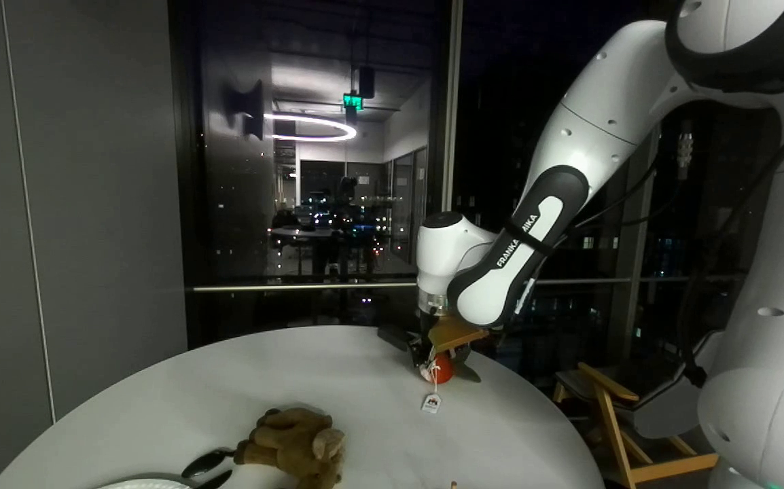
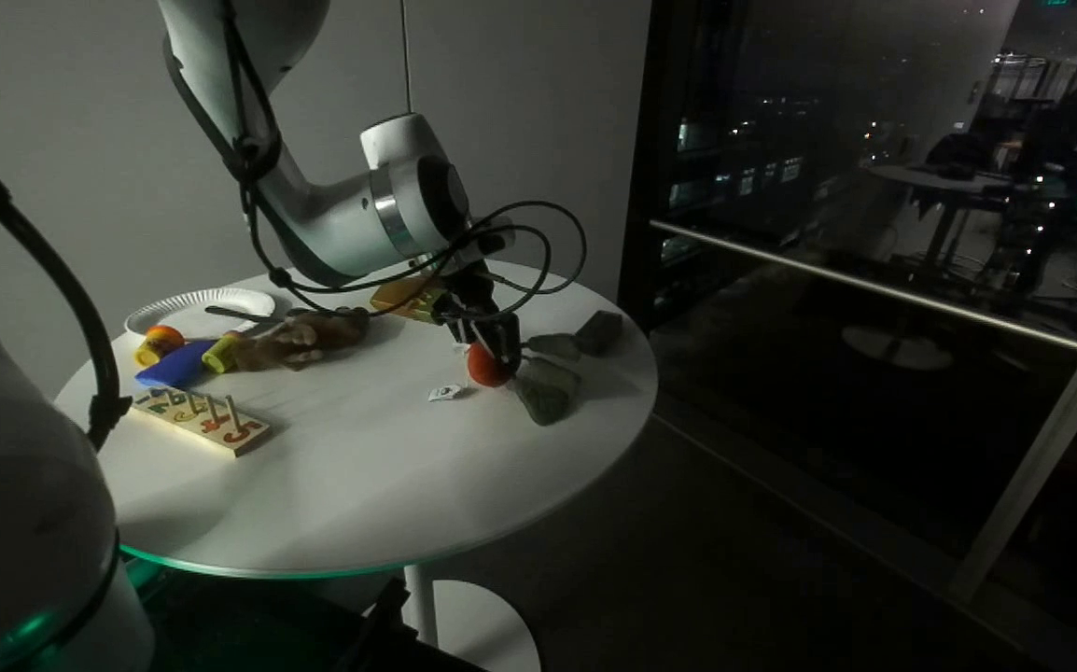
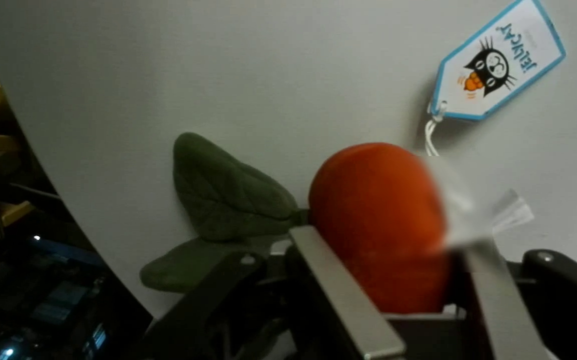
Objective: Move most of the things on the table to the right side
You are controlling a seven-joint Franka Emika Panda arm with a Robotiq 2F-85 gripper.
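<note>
In the wrist view my gripper (image 3: 389,239) has its fingers apart on either side of a red-orange plush ball (image 3: 376,200). A dark gap shows between the ball and the finger on the right. Green leaves (image 3: 228,200) stick out from the ball, and a white paper tag (image 3: 498,62) hangs by a string. Something white and blurred covers its right side. The ball rests on the white table (image 1: 501,421). Well apart, a brown furry toy (image 1: 293,445) lies beside a black spoon (image 1: 206,463). In an exterior view the gripper (image 2: 492,347) hides part of the ball (image 2: 484,367).
A paper plate (image 2: 263,304), a blue piece (image 2: 174,364), a yellow piece (image 2: 221,353) and a wooden peg board (image 2: 198,425) share the table. A dark block (image 2: 600,332) sits near the far rim. Beyond the table edge stands a wooden chair (image 1: 626,448).
</note>
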